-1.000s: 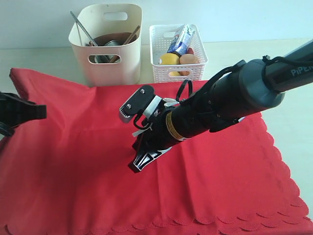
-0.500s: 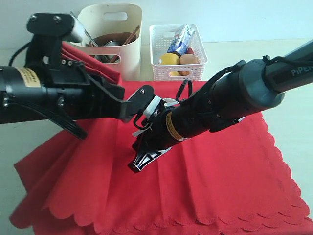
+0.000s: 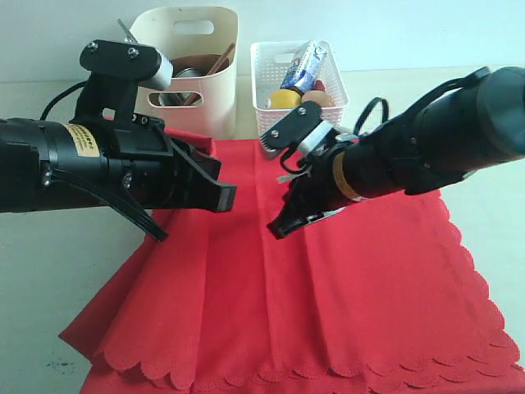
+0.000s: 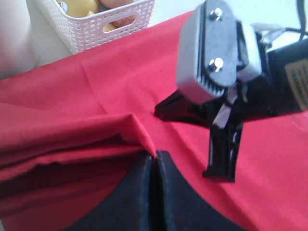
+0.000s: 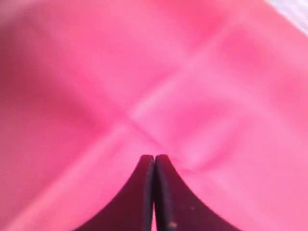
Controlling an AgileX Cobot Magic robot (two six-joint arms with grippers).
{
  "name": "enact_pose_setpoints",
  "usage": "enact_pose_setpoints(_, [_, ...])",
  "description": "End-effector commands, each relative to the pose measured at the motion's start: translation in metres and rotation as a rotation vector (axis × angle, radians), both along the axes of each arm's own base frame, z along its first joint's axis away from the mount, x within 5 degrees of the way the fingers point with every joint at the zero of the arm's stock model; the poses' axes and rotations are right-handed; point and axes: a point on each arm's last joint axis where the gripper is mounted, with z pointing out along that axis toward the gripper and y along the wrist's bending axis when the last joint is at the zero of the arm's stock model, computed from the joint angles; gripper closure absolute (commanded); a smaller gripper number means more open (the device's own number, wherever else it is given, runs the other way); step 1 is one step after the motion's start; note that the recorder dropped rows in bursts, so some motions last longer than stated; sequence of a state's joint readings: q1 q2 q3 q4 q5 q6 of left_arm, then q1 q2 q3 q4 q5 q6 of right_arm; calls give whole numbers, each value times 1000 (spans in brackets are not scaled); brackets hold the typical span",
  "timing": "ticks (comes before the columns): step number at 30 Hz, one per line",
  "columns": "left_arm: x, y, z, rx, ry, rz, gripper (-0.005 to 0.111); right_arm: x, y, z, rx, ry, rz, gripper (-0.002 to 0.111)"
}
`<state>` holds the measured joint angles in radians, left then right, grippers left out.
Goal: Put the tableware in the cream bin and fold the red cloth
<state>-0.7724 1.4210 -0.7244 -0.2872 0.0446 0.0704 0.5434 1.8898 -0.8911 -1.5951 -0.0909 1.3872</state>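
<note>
The red cloth (image 3: 369,271) lies across the table, its left part lifted and pulled over into loose pleats. My left gripper (image 3: 225,197) is shut on a bunched fold of the red cloth (image 4: 120,82); in the left wrist view the fabric is pinched at the closed tips (image 4: 154,156). My right gripper (image 3: 279,228) is shut with nothing in it, its tips (image 5: 155,159) just over the cloth (image 5: 192,72) near the middle crease. The cream bin (image 3: 205,107) stands behind and holds tableware: a knife (image 3: 131,37), wooden handles (image 3: 220,57) and a steel cup (image 3: 187,74).
A white perforated basket (image 3: 299,111) with a lemon, an egg and a milk carton stands right of the cream bin, touching the cloth's back edge. The two grippers are close together over the cloth's middle. Bare table shows at the left and right.
My left arm swept in from the left, carrying the cloth's left edge up and over toward the middle. My right gripper rose and shifted back and to the right.
</note>
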Motion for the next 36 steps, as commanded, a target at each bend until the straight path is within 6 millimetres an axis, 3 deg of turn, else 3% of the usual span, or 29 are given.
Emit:
enact_pose_setpoints(1, [0, -2, -3, 16, -5, -15, 107, 7, -36, -1, -34, 1, -122, 108])
enact_pose_setpoints(5, [4, -8, -3, 18, -3, -21, 107, 9, -68, -10, -108, 11, -243, 108])
enact_pose_setpoints(9, [9, -26, 13, 6, -13, -63, 107, 13, -96, -14, -131, 29, -368, 108])
enact_pose_setpoints(16, [25, -74, 32, -15, -59, -143, 107, 15, -113, -16, -108, 54, -425, 108])
enact_pose_setpoints(21, [43, -113, 8, 28, -36, -185, 107, 15, -115, -16, -123, 45, -437, 108])
enact_pose_setpoints(26, [57, -143, -17, 91, 19, -225, 107, 18, -128, 1, -184, -37, -568, 108])
enact_pose_setpoints(32, [69, -169, -25, 89, 7, -250, 107, 13, -152, 28, -248, -196, -826, 108])
enact_pose_setpoints(36, [66, -189, -25, 91, -37, -306, 107, 7, -166, 45, -216, -321, -1015, 108])
